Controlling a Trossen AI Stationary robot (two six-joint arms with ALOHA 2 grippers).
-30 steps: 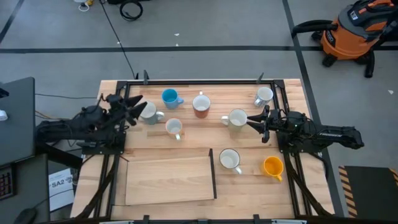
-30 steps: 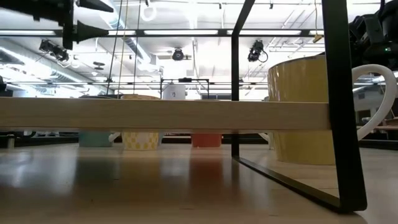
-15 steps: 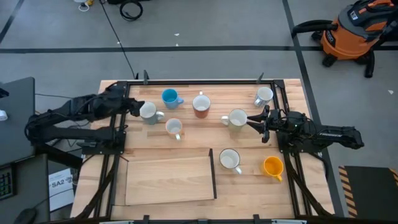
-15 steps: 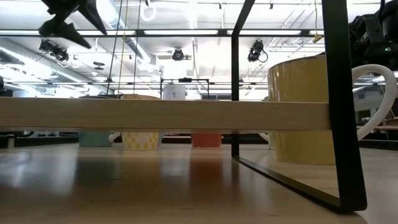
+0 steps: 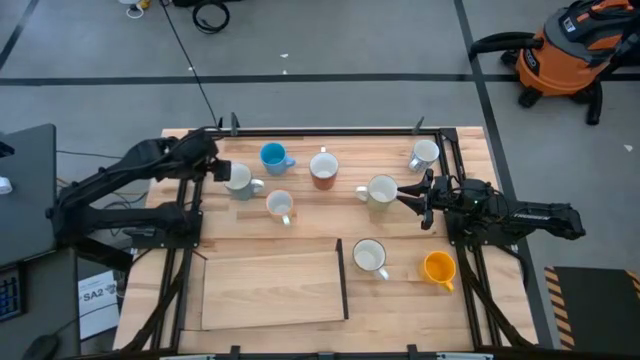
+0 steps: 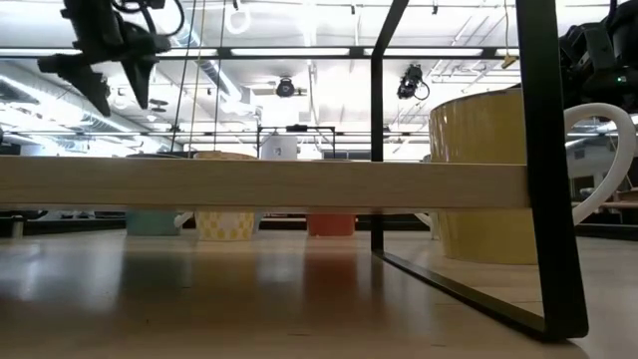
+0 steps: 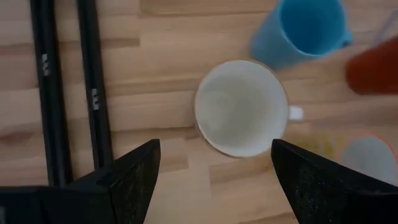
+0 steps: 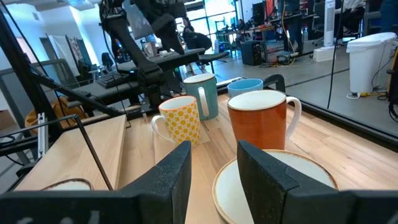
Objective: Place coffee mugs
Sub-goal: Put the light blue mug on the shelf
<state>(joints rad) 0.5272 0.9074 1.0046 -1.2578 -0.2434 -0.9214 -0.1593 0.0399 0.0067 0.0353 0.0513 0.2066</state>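
Left hand (image 7: 214, 168) hovers, fingers apart, over glossy pale-grey round ceramic mug (image 7: 241, 107) on wood-plank bench (image 5: 330, 210); right hand (image 5: 408, 193), fingers apart, beside cream mug (image 5: 381, 190).

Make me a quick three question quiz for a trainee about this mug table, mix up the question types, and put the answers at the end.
1. True or false: the left gripper is shut on a mug.
2. Multiple choice: the orange-yellow mug stands nearest which arm's side? A) left B) right C) dead centre
3. Fill in: the right gripper sits beside the ___ mug with a tan rim.

Key:
1. False; it hangs open above the pale mug, next to the blue mug.
2. B
3. white
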